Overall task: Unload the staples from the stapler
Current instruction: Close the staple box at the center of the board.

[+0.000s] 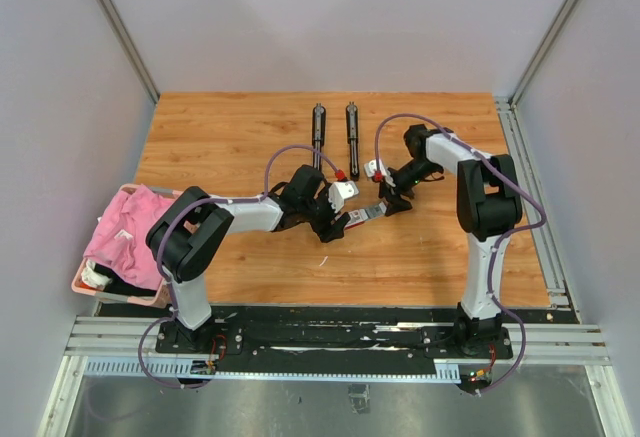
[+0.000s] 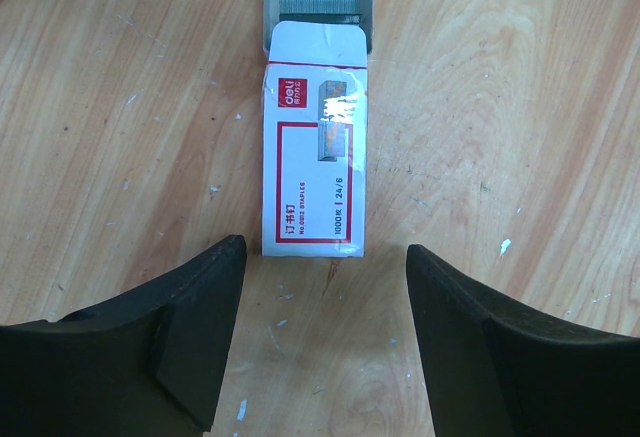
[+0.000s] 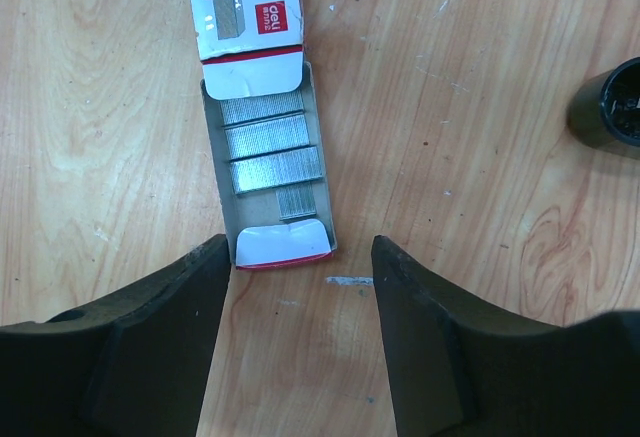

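Observation:
A small red-and-white box [image 2: 315, 172] lies on the wooden table between my two grippers. Its inner tray [image 3: 322, 157] is slid out toward the right gripper. In the tray lie silvery staples [image 3: 270, 152] in several strips. A tiny silver bit [image 3: 348, 280] lies on the wood just beside the tray's end. My left gripper [image 2: 325, 257] is open at the box's closed end, with bare wood between its fingers. At the tray's end my right gripper [image 3: 300, 252] is open too, holding nothing. Two slim black staplers [image 1: 318, 137] [image 1: 352, 135] lie side by side farther back, away from both grippers.
A basket [image 1: 85, 282] with a pink cloth [image 1: 125, 227] stands at the table's left edge. A round black part [image 3: 610, 107] shows at the right of the right wrist view. A small pale speck [image 1: 323, 260] lies on the wood in front of the left gripper.

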Available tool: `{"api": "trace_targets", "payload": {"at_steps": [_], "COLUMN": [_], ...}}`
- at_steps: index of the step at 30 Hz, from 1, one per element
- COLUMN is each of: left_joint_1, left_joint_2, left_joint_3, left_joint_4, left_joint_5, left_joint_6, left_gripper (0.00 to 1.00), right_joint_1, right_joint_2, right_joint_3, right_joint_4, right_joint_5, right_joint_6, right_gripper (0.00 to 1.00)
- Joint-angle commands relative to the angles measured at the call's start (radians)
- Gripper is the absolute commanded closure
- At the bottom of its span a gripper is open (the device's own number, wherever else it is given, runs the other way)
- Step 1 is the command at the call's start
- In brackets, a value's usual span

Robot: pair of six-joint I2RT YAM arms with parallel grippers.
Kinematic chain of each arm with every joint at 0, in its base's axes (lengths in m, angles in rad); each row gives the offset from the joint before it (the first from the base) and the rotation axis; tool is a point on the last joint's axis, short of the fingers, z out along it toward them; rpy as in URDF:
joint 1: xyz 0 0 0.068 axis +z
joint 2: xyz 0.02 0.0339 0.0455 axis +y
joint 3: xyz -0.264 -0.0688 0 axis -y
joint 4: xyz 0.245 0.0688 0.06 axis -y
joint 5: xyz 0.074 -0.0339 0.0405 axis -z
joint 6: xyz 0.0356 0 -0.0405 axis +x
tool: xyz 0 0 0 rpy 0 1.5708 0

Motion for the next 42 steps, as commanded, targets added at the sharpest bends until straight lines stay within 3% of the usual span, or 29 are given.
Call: {"api": "trace_targets", "payload": {"at_steps": [1,42], "left_joint_1": [0.002,0.002], "left_joint_2": [0.018,0.058], "left_joint_3": [-0.004,0.029], "left_joint_4": [0.011,0.007], "left_joint_5": [0.021,0.029], "left_joint_6": [0.011,-0.01], "left_gripper": [0.3,0.32], "right_joint_1": [0.021,0.076], "right_joint_2": [0.032,0.042], "right_joint_3": [0.017,0.061], "right_joint_4": [-0.038,-0.08], "right_joint_5": [-0.002,-0.03], "right_joint_6": [0.003,0.024], "right_gripper": [0.41,0.57]}}
